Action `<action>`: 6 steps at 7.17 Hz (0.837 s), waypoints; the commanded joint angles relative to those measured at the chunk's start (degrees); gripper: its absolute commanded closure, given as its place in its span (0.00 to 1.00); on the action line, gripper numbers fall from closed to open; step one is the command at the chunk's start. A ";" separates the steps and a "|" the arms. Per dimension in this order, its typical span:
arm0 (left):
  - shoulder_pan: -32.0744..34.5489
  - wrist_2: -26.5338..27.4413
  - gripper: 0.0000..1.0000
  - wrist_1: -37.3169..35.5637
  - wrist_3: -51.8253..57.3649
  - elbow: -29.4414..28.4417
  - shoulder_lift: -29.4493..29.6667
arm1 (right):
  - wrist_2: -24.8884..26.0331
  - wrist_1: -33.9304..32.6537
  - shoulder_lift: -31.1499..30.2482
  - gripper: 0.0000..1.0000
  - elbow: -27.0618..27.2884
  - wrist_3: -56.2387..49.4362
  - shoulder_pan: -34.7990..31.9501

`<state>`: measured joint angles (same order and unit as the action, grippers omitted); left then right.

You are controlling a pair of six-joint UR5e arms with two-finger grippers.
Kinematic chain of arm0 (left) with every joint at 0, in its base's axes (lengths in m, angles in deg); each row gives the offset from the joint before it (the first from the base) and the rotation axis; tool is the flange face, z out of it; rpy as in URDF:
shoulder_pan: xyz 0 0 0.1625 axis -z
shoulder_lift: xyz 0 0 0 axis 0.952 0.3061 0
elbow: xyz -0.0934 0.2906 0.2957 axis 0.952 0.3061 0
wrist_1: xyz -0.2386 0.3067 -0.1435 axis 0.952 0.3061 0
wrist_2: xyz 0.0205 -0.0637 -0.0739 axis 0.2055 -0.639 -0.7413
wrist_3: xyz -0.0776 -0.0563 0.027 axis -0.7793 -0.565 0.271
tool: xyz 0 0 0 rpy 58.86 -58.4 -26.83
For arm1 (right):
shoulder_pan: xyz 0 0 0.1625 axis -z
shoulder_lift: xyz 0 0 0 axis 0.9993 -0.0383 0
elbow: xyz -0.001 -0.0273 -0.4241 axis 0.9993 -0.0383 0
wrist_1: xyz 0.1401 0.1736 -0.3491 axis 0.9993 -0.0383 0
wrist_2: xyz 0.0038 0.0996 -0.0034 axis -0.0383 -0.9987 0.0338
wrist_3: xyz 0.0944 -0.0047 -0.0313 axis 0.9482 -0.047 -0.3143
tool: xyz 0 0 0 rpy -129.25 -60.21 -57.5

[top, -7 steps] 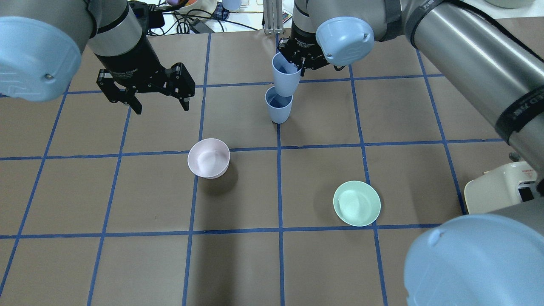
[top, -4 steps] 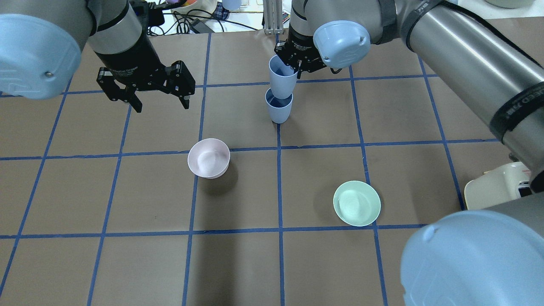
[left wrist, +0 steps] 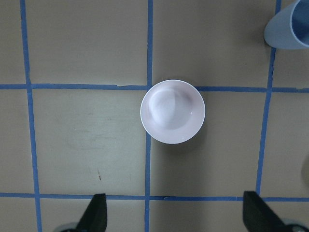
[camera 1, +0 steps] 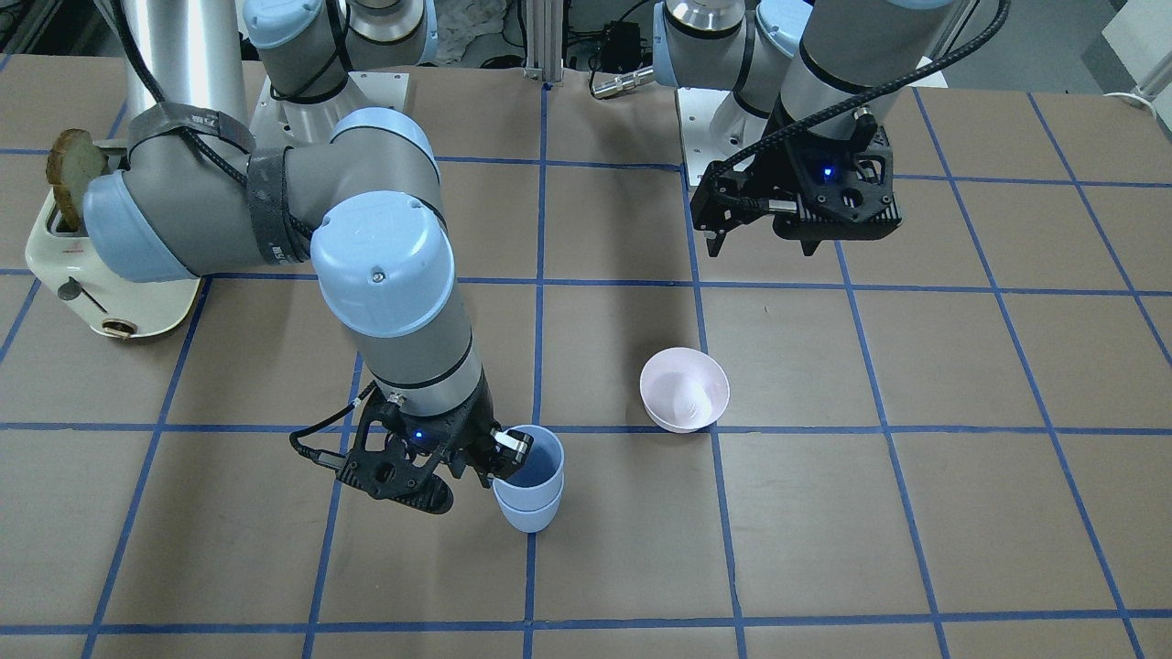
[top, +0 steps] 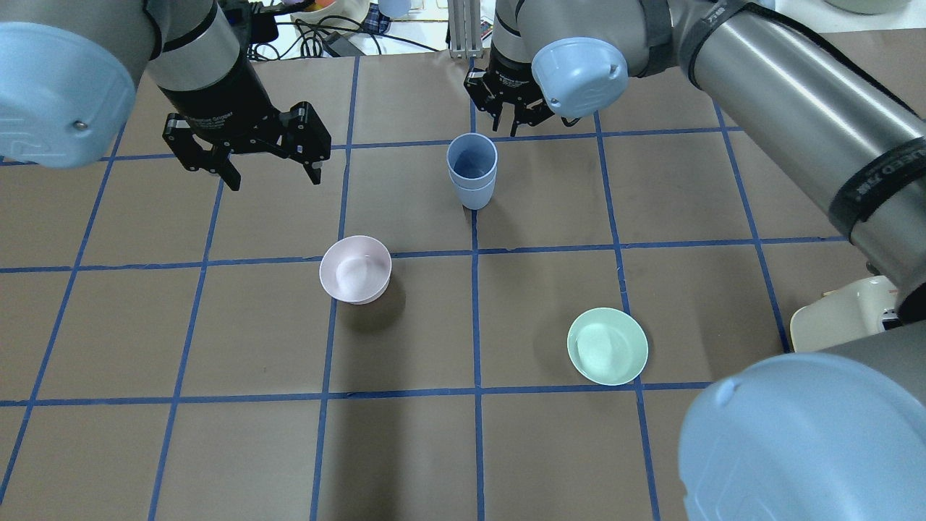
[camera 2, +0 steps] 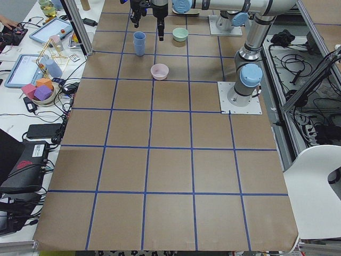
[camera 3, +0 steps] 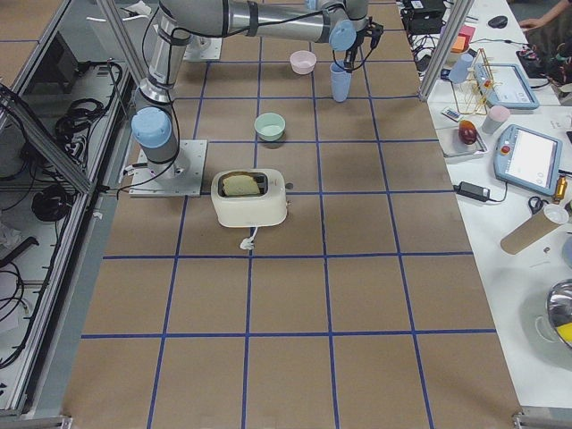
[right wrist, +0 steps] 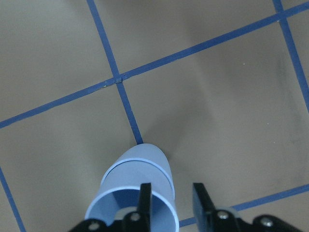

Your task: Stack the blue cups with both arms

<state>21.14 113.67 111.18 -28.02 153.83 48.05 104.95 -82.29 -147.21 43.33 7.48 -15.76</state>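
Observation:
The two blue cups [top: 472, 172] stand nested, one inside the other, upright on a blue grid line at the table's far middle; they also show in the front view [camera 1: 529, 490] and the right wrist view [right wrist: 137, 191]. My right gripper [top: 506, 124] hangs just behind and above the stack. Its jaws are a little apart and astride the upper cup's rim, not clamping it [right wrist: 172, 199]. My left gripper [top: 275, 181] is open and empty, hovering to the stack's left, above the pink bowl.
A pale pink bowl [top: 355, 278] sits left of centre, directly below the left wrist camera [left wrist: 172, 111]. A mint-green bowl [top: 607, 346] sits right of centre. A cream toaster [camera 1: 101, 275] holding a slice of toast stands on the table's right side.
The right gripper lowered the upper cup into the standing cup and opened; the cups now sit nested. The left gripper has hardly moved.

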 commanded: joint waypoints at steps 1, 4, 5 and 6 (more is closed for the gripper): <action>-0.06 -0.04 0.00 0.05 0.07 0.14 0.05 | 0.21 0.95 -0.80 0.00 -1.44 -3.33 1.86; -0.06 -0.04 0.00 0.05 -0.02 -0.04 0.05 | -0.75 9.98 -7.12 0.00 -0.84 -26.43 12.82; -0.06 0.05 0.00 0.05 -0.02 -0.04 -0.03 | -0.14 13.92 -9.14 0.00 -0.75 -26.74 15.91; -0.06 -0.04 0.00 0.05 -0.02 -0.04 -0.03 | -0.05 17.36 -10.20 0.00 -0.66 -26.92 18.03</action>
<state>21.08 113.68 111.23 -28.03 153.80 48.05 104.68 -69.33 -155.59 42.53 -18.16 -1.07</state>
